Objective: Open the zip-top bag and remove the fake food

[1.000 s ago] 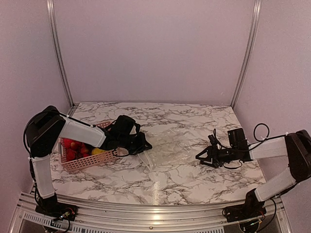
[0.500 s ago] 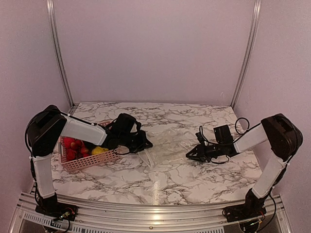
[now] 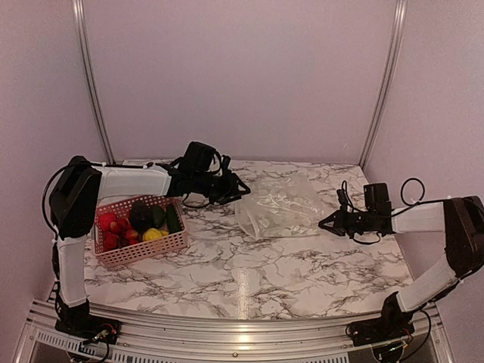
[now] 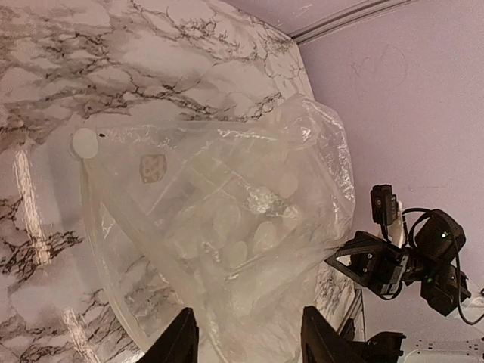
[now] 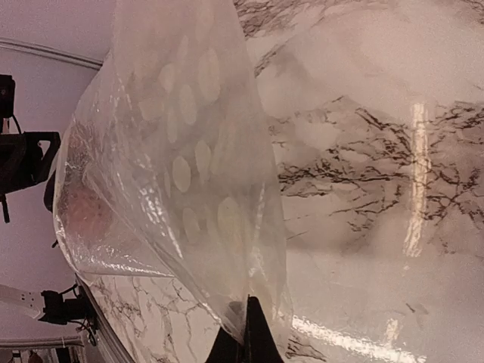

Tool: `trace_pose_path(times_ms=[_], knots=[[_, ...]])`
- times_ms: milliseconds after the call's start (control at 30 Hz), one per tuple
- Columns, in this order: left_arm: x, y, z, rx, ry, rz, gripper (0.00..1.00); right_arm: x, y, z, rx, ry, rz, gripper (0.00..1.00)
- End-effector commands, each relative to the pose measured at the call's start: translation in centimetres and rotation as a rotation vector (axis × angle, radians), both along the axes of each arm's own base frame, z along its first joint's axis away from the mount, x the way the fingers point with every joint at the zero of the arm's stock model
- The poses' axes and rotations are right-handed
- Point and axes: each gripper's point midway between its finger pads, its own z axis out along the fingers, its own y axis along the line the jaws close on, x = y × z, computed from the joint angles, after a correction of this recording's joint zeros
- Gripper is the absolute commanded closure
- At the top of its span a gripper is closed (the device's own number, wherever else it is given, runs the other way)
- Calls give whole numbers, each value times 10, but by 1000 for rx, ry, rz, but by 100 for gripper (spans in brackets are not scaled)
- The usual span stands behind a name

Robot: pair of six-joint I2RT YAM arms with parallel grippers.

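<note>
Two arms reach in from the near edge over glossy white marble table [image 3: 249,283], with the fake food [image 3: 132,227] heaped in the pink basket [image 3: 144,255] at the left. Farther in, the zip-top bag [image 3: 283,208] stretches between them. The right gripper [image 5: 246,321] is pinched tight on its corner and the left gripper [image 4: 248,318] has its fingers apart around the film, with lilac walls [image 3: 242,76] behind.
</note>
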Motion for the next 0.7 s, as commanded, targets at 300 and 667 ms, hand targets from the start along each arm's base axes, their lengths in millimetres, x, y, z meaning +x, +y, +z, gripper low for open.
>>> trace_pose_path(times_ms=[300, 667], knots=[[46, 65, 66, 196, -148, 123, 1, 76, -118, 17, -165, -20, -354, 100], [11, 172, 76, 326, -147, 266, 1, 98, -149, 27, -223, -30, -363, 27]])
